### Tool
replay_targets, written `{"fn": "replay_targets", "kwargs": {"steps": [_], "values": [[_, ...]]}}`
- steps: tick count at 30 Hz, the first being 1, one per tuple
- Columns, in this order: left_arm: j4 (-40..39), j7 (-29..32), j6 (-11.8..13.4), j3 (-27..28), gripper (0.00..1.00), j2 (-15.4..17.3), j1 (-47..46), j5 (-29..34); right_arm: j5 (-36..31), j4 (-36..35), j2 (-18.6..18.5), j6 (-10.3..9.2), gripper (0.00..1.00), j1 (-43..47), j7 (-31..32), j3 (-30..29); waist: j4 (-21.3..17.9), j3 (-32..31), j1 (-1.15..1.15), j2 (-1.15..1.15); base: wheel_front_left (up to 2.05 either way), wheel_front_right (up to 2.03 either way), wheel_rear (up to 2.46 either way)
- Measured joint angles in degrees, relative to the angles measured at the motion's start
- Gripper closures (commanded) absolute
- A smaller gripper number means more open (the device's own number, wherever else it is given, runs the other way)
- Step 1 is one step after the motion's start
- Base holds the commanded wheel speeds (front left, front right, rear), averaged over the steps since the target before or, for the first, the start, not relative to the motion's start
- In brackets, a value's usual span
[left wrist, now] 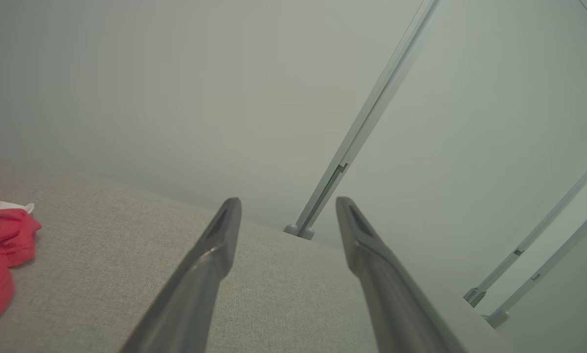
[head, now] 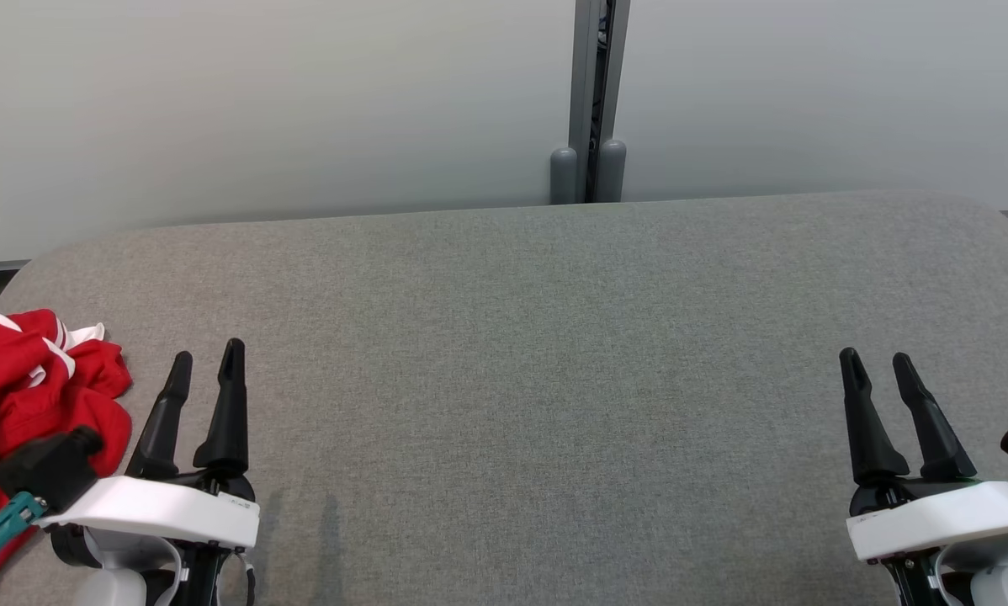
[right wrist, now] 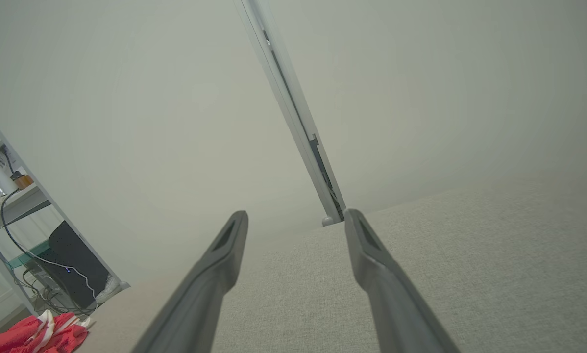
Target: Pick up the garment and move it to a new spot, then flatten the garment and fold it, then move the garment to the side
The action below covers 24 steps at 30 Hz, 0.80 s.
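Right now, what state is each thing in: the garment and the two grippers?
Red garment: crumpled in a heap at the left end of the padded surface, unheld, not yet flattened or folded.
Left gripper: open, empty, just right of the garment.
Right gripper: open, empty, at the surface's right end.
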Motion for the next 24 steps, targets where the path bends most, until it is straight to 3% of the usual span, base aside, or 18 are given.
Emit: {"fn": "replay_targets", "kwargs": {"steps": [24], "values": [[7.5, -4.6, 1.4, -1.7, 0.0, 0.1, -0.1, 14.4, -15.6, 4.9, 0.9, 0.0, 0.0, -0.1, -1.3, -2.8, -0.3, -0.3, 0.0, 0.0, 0.0, 0.0, 0.0]]}}
